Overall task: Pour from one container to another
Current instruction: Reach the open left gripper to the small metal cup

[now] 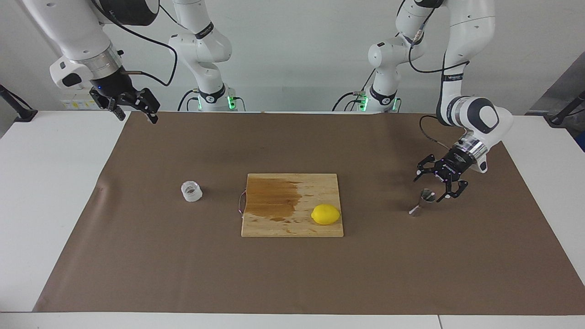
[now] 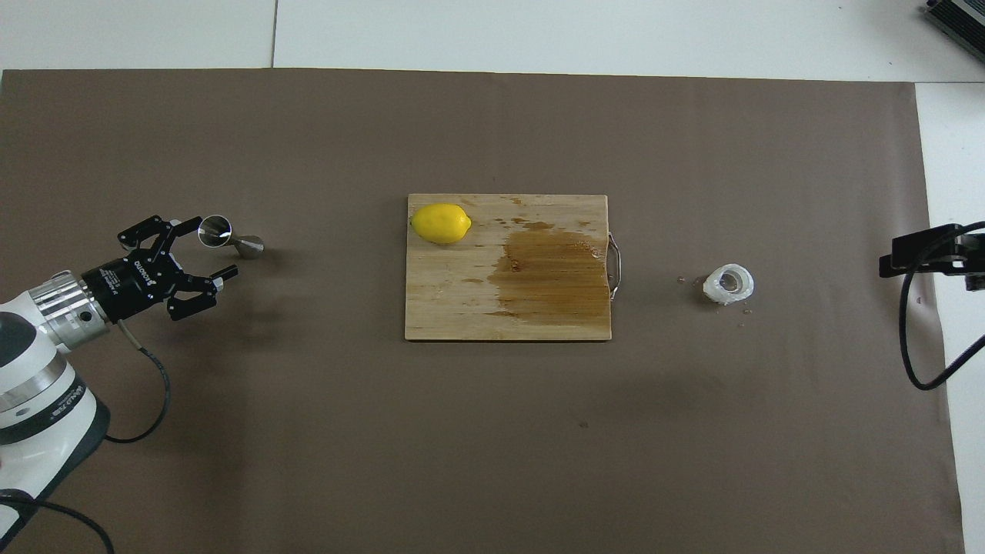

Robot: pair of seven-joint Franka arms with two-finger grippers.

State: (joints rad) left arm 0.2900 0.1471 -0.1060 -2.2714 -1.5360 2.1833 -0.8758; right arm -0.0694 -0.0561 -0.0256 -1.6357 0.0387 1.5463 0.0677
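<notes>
The small whitish translucent jar (image 1: 191,191) (image 2: 729,283) stands on the brown mat toward the right arm's end of the table. The steel hourglass jigger (image 1: 422,201) (image 2: 229,237) stands on the mat toward the left arm's end. My left gripper (image 1: 429,186) (image 2: 213,248) is open and hangs low right beside the jigger, its fingers pointing at it, with one fingertip close to the rim and nothing held. My right gripper (image 1: 138,119) (image 2: 904,261) waits open and raised over the mat's edge at its own end, well away from the jar.
A wooden cutting board (image 1: 274,224) (image 2: 462,308) with a dark wet stain lies mid-table between jar and jigger. A yellow lemon (image 1: 326,214) (image 2: 441,223) sits on the board's corner nearest the jigger. The brown mat (image 1: 292,274) covers most of the white table.
</notes>
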